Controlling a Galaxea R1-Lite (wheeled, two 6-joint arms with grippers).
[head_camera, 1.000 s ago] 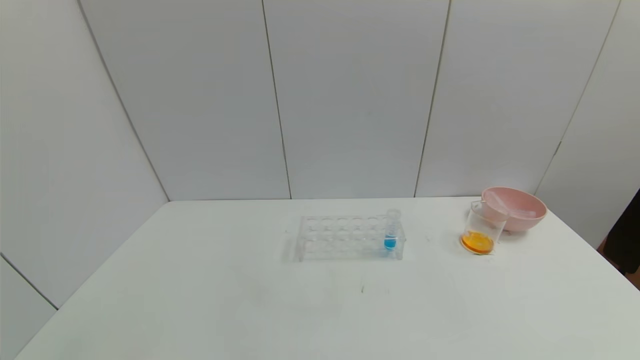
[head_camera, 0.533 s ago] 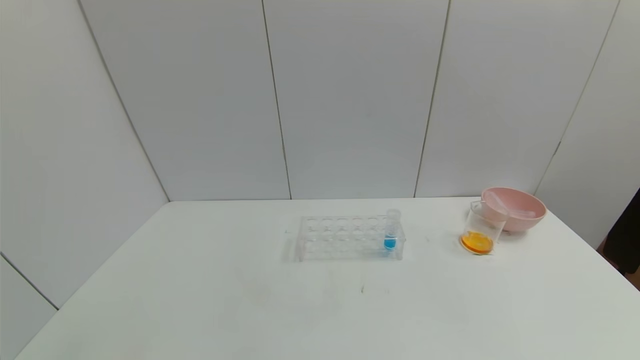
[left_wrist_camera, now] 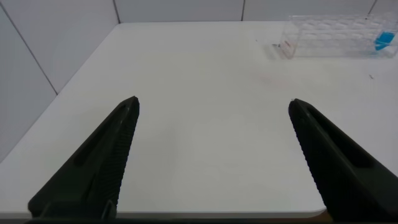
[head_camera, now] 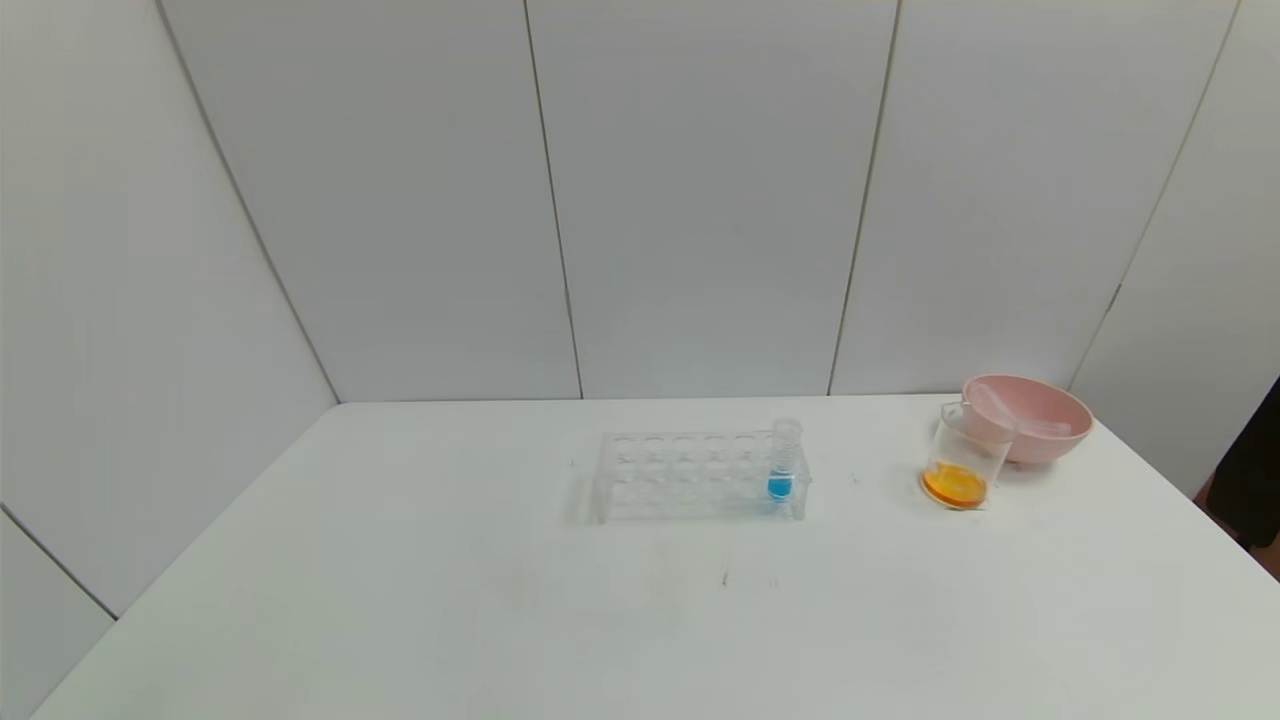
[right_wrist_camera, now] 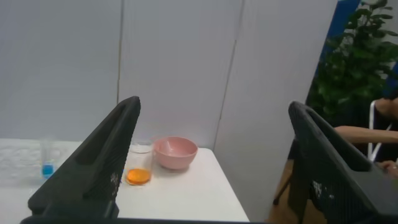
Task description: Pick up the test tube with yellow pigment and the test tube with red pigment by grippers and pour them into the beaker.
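Head view. A white table [head_camera: 400, 600] fills the lower half of the scene, backed by pale grey wall panels [head_camera: 700, 200] that meet at thin dark seams. Near the middle of the table stands a clear rack [head_camera: 700, 475] holding one upright tube with blue liquid [head_camera: 782, 465] at its right end. Well to the right, the beaker [head_camera: 962, 465] stands on the table with orange liquid in its bottom. Just behind it, and touching it or nearly so, sits a pink bowl [head_camera: 1035, 415] in which two clear tubes [head_camera: 1010, 410] lie emptied, so their pigments cannot be told apart. Neither arm appears in this view.

Left wrist view. The left gripper [left_wrist_camera: 214, 155] hangs over the bare near-left part of the table [left_wrist_camera: 205, 81], jaws spread wide and holding nothing. The rack [left_wrist_camera: 336, 37] and its blue tube [left_wrist_camera: 382, 41] lie far off.

Right wrist view. The right gripper [right_wrist_camera: 214, 155] is likewise spread wide and empty, high at the near right part of the table [right_wrist_camera: 186, 193]. Beyond it are the beaker [right_wrist_camera: 139, 168], the pink bowl [right_wrist_camera: 175, 152] and the blue tube [right_wrist_camera: 47, 158] before grey wall panels [right_wrist_camera: 174, 62]. Past the panels' edge are a leafy plant [right_wrist_camera: 367, 56] and part of a person [right_wrist_camera: 379, 140].
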